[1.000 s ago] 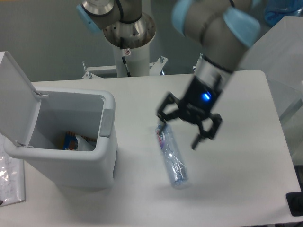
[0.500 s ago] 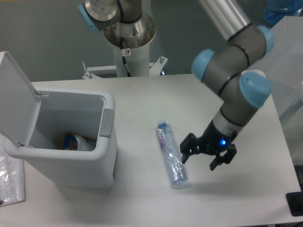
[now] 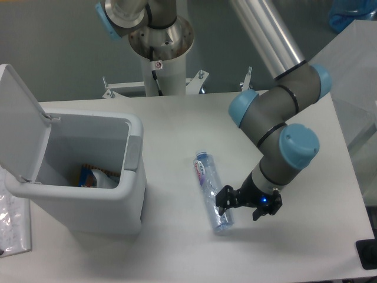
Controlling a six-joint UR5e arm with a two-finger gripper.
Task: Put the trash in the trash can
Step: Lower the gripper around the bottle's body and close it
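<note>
The end effector (image 3: 246, 203), jaws spread, sits low at the bottle's (image 3: 212, 196) three o'clock side on the counter (image 3: 177, 124). A glancing finger could roll it away.

A white table (image 3: 177, 118) with rounded corners is seen under even, diffuse light. A plain grey wall (image 3: 53, 41) is shown behind it from 10 to 12 o'clock. A dark object (image 3: 368, 254) is partly seen at 4 o'clock.

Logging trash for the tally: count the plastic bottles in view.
1: a crushed clear bottle lying on the table, right of the trash can. Others may be hidden inside the can.
</note>
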